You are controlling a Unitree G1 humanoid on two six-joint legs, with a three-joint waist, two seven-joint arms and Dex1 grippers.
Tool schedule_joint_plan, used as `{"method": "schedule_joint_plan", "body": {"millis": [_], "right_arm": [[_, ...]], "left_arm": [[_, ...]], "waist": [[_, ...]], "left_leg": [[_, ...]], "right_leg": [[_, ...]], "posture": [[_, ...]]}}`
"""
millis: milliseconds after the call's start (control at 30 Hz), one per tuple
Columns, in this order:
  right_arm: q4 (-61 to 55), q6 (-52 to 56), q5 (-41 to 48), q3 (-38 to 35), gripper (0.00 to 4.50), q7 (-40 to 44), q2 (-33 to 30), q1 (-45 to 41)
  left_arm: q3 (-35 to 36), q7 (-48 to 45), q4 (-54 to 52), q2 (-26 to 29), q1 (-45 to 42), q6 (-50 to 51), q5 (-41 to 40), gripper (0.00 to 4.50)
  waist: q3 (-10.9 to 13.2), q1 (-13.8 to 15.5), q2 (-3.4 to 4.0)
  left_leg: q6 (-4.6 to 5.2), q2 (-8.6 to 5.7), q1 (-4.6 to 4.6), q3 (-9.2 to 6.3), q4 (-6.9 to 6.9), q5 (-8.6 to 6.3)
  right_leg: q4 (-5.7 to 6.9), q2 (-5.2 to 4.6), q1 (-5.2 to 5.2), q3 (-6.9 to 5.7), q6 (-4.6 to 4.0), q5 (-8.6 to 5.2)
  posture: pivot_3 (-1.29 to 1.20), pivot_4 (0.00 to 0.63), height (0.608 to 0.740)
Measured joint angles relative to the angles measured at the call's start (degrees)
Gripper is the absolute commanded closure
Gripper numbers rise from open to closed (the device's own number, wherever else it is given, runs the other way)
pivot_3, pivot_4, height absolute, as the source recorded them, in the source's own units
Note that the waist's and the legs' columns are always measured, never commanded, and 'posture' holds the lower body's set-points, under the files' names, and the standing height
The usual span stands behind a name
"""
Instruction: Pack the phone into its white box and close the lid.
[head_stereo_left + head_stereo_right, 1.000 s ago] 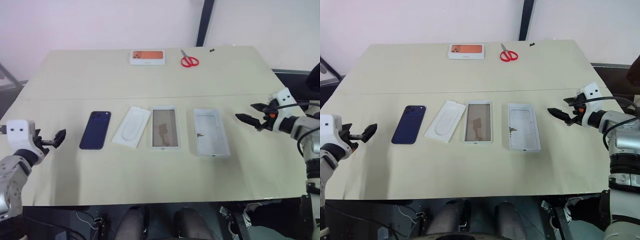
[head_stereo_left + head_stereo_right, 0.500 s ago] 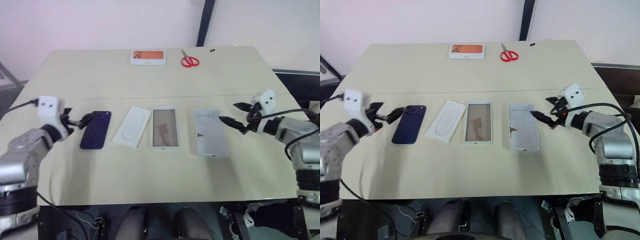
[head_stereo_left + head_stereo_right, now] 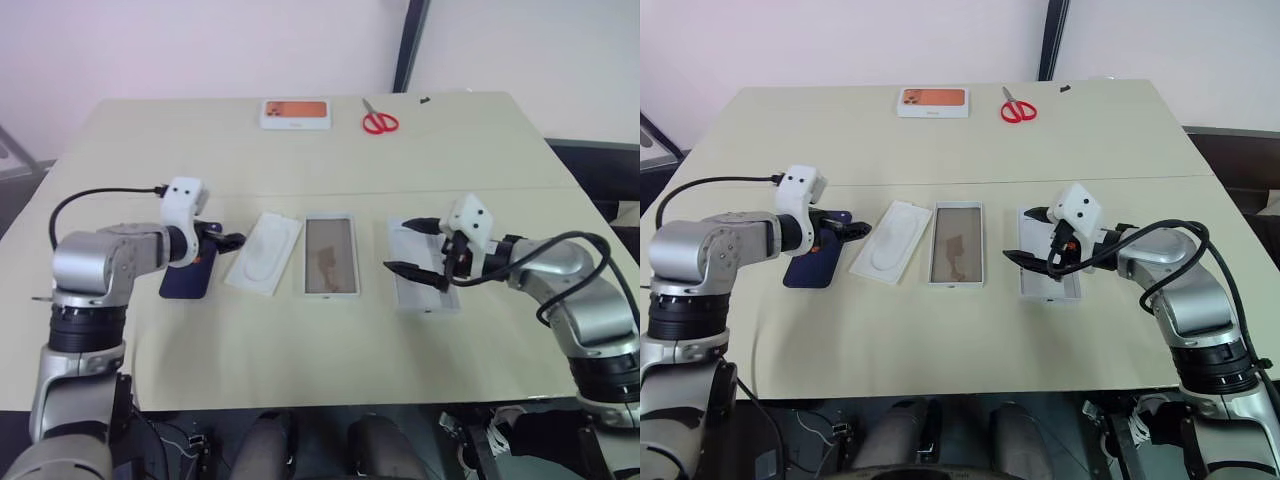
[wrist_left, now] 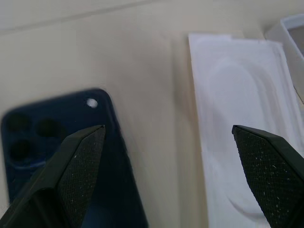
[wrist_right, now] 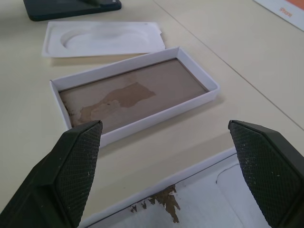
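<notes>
The left gripper (image 3: pixel 845 230) and its arm cover much of the phone (image 3: pixel 812 266), whose far end is hidden. The right gripper (image 3: pixel 1025 237) overlaps the box (image 3: pixel 1048 283), hiding part of its inside. Print on the far orange-pictured box (image 3: pixel 933 102) is too small to read.

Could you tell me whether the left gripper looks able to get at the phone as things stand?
Probably yes. The left gripper hangs open just over the phone at its camera end, nothing lies between them, and the thin white insert beside it lies apart from the phone.
</notes>
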Motion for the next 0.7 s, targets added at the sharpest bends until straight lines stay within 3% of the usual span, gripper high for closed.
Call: {"method": "schedule_joint_plan", "body": {"millis": [300, 400, 633, 700], "right_arm": [[-0.39, -0.01, 0.01, 0.21, 0.06, 0.43, -0.28, 0.57], [-0.4, -0.06, -0.01, 0.88, 0.0, 0.53, -0.27, 0.57], [-0.78, -0.08, 0.0, 1.88, 0.0, 0.38, -0.22, 0.57], [-1.1, -0.08, 0.04, 1.9, 0.0, 0.33, -0.21, 0.57]], "left_arm": [[-4.6, -2.46, 2.92, 0.03, -2.82, 5.92, -0.2, 0.0], [-5.66, -3.62, 3.18, 0.19, -2.81, 6.7, -0.29, 0.87], [-3.03, -4.38, 3.6, -1.06, -2.65, 8.35, -1.46, 4.48], [-1.44, -4.39, 3.52, -1.05, -2.4, 8.52, -1.67, 4.48]], "waist": [[0.0, -0.1, 0.0], [0.0, -0.09, 0.0], [0.0, -0.05, 0.0], [0.0, -0.06, 0.0]], "left_leg": [[-0.04, 0.0, 0.0, 0.0, -0.01, 0.02], [-0.04, 0.0, 0.0, 0.0, -0.01, 0.02], [-0.04, 0.0, 0.0, 0.0, 0.02, 0.02], [-0.05, 0.0, 0.01, 0.0, 0.02, 0.03]], "right_leg": [[0.01, 0.0, -0.02, 0.01, 0.0, 0.0], [0.01, 0.0, -0.02, 0.02, 0.0, 0.0], [0.0, 0.0, -0.02, 0.02, 0.0, 0.0], [0.01, 0.0, -0.01, 0.02, 0.0, 0.0]], "posture": [[0.0, 0.15, 0.74], [0.0, 0.15, 0.74], [0.0, 0.15, 0.74], [0.0, 0.15, 0.74]]}}
